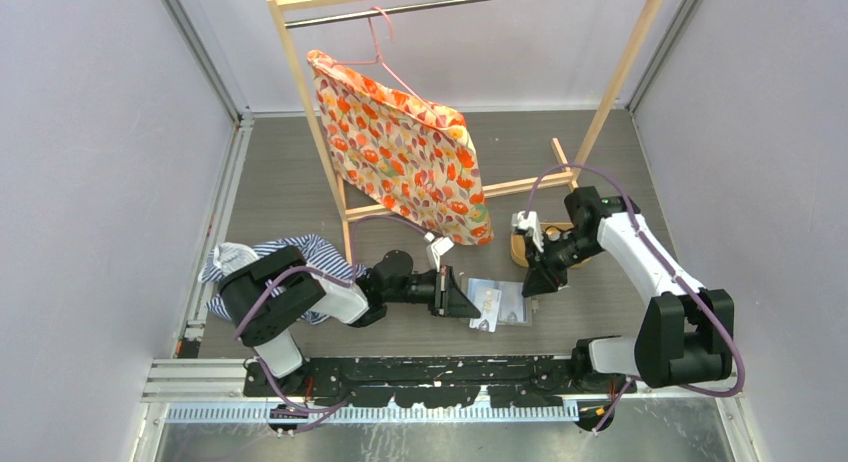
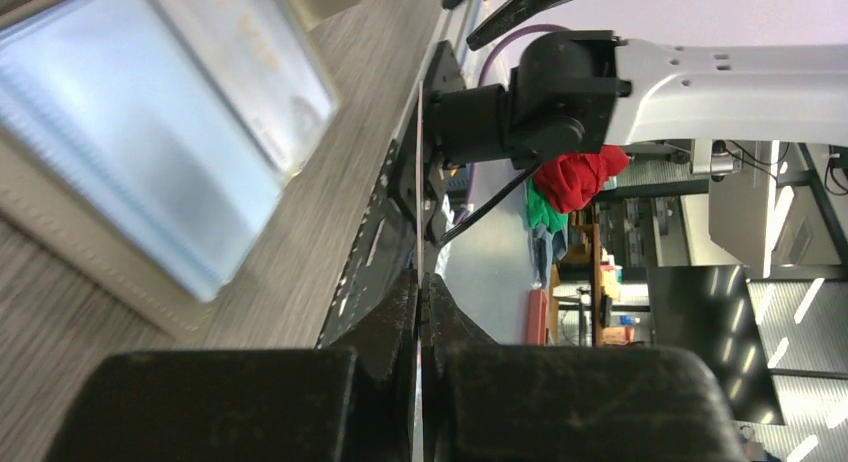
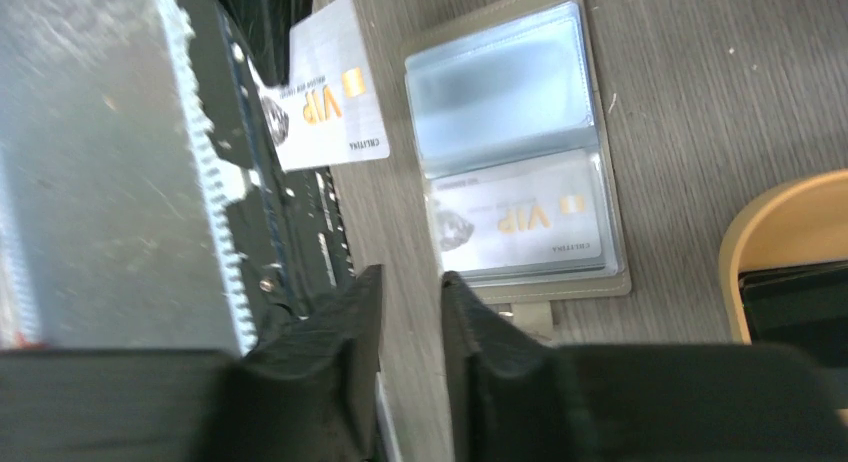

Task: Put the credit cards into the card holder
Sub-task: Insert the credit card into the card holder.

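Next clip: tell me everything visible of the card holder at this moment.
The card holder lies open and flat on the wood-grain table. Its taupe, fabric-like cover frames two clear, pale bluish sleeves. One sleeve looks empty; the other holds a white card printed with gold VIP lettering. A small tab sticks out from the edge beside the filled sleeve.

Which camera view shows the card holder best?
The right wrist view: the card holder lies open, both clear sleeves visible, a VIP card in one. The top external view shows it small; the left wrist view, a blurred part.
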